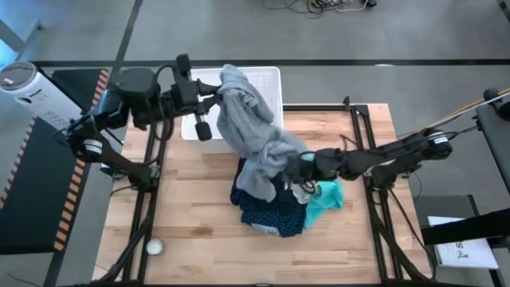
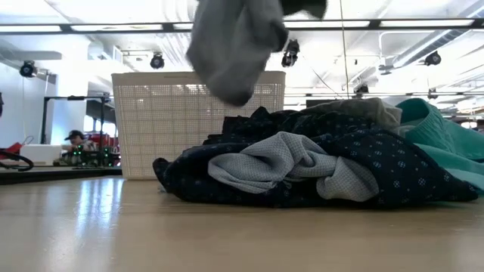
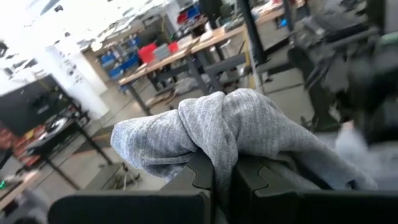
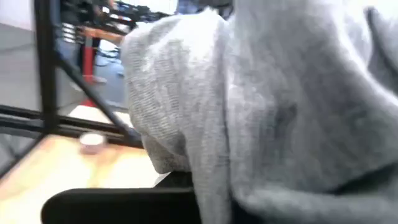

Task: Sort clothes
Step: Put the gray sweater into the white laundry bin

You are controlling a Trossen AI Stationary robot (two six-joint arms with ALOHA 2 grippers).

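A grey garment (image 1: 253,123) is held up in the air between my two grippers, over the far middle of the table. My left gripper (image 1: 213,97) is shut on its far end beside the white basket (image 1: 267,77). My right gripper (image 1: 296,167) is shut on its near end above the pile. In the low view the garment (image 2: 234,53) hangs clear above the pile. The pile lies on the table: a navy dotted garment (image 1: 275,209), a teal one (image 1: 325,199) and a light grey mesh piece (image 2: 287,162). My left gripper pinches a bunched fold of the grey garment (image 3: 219,146) between its two fingers, coming level from the table's left. The cloth wraps over the fingertips (image 3: 196,174) and hangs below, clear of the table. My right gripper holds the grey garment's lower end (image 4: 211,168), coming level from the table's right. The cloth drapes over the fingers and hides the place of contact. The garment runs slack from here up to the left gripper.
The white basket (image 2: 197,121) stands at the table's far edge, left of middle. A small round object (image 1: 154,247) lies near the front left corner. The black table frame (image 1: 362,127) runs along the sides. Bare wood (image 1: 191,199) shows left of the pile.
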